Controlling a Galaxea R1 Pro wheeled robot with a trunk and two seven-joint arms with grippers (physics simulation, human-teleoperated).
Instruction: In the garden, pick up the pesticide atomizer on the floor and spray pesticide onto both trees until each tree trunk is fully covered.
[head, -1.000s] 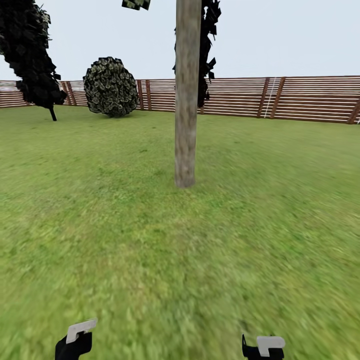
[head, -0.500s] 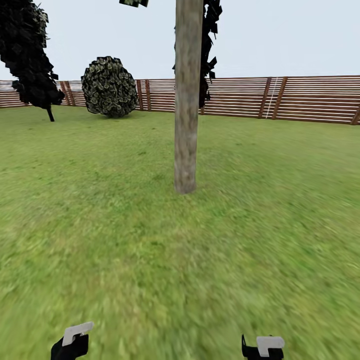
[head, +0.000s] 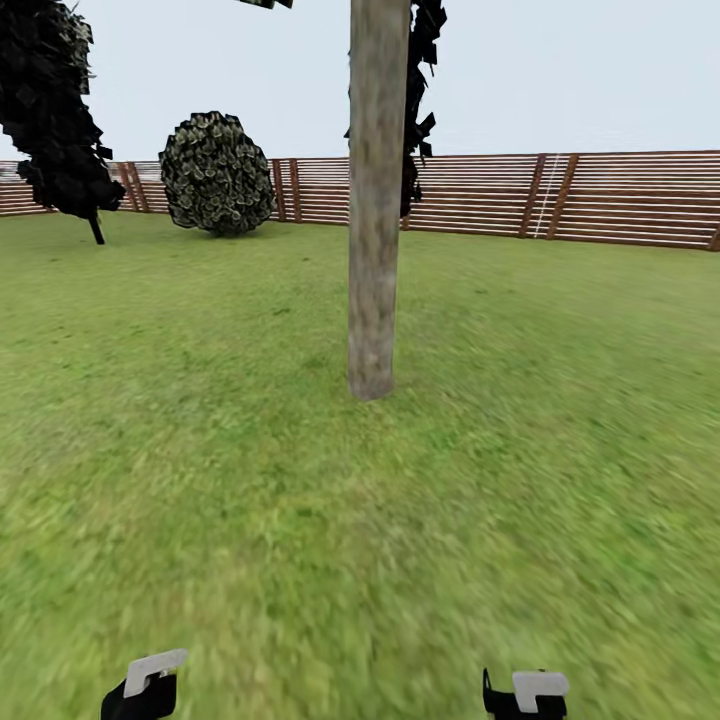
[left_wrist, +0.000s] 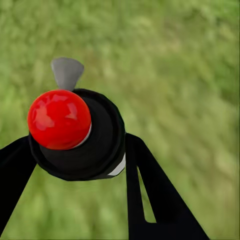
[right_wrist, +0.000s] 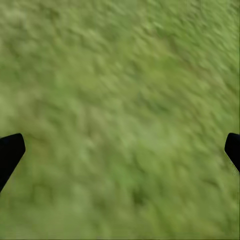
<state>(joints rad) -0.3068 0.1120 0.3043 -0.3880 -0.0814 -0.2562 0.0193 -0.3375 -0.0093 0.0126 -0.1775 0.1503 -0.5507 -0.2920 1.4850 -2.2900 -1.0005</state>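
One thick tree trunk (head: 376, 200) stands upright just above the centre of the head view, its pale grey-brown bark running out of the top edge and its base planted in the grass floor (head: 360, 520). One grey-green leaf patch (head: 268, 3) clips the top edge just left of it. Two black-foliaged conifers appear: one (head: 55, 110) in the upper left corner on a thin dark stem, the other (head: 420, 90) partly hidden behind the trunk. One round leafy bush (head: 218, 172) sits between them in front of the brown slat fence (head: 560, 195), which crosses the whole frame under a pale sky.

Two gripper parts poke up from the bottom edge of the head view, the left gripper (head: 145, 685) at lower left and the right gripper (head: 527, 693) at lower right.

In the left wrist view the two black fingers (left_wrist: 150, 195) are clamped on either side of the pesticide atomizer (left_wrist: 80, 132), a black round body with one glossy red knob and one grey nozzle, held over blurred grass.

In the right wrist view the two black fingertips (right_wrist: 10, 152) sit at opposite edges of the frame, spread wide with nothing but grass between them.
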